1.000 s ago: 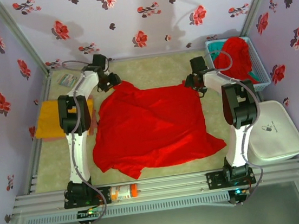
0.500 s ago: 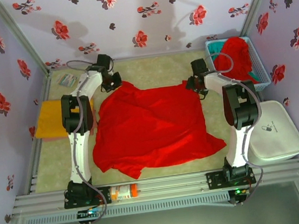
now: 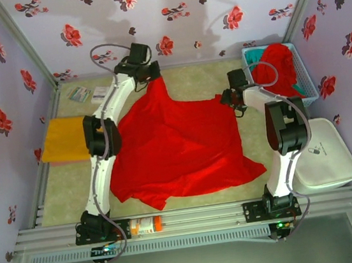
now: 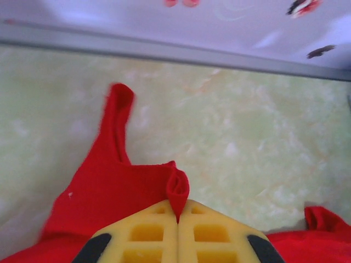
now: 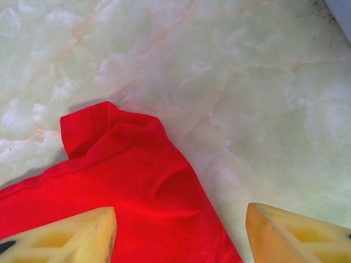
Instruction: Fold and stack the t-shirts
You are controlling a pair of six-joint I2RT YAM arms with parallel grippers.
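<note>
Orange-yellow shirt (image 3: 68,139) lies folded flat, well left of the red shirt (image 3: 178,147), which is spread out and wrinkled on the table (image 3: 195,78). Left gripper (image 4: 178,209) is at the red shirt's far left corner, jaws pressed together and pinching a small fold of the cloth. That corner is raised and stretched into a peak pointing at the back wall (image 3: 199,7). Right gripper (image 5: 180,219) sits over the red shirt's far right corner with jaws spread and nothing between them; one finger is above cloth, the other above bare table. Right of the red shirt, the blue basket (image 3: 309,89) holds a red heap (image 3: 277,66) and a teal shirt (image 3: 253,53). Step in hand looks like laying the red shirt out flat before folding, so the task is probably early: one shirt folded, this one open, more waiting. Next move likely needs the right gripper to drop and close on its corner, then both arms pull the far edge taut and even without dragging the whole shirt.
</note>
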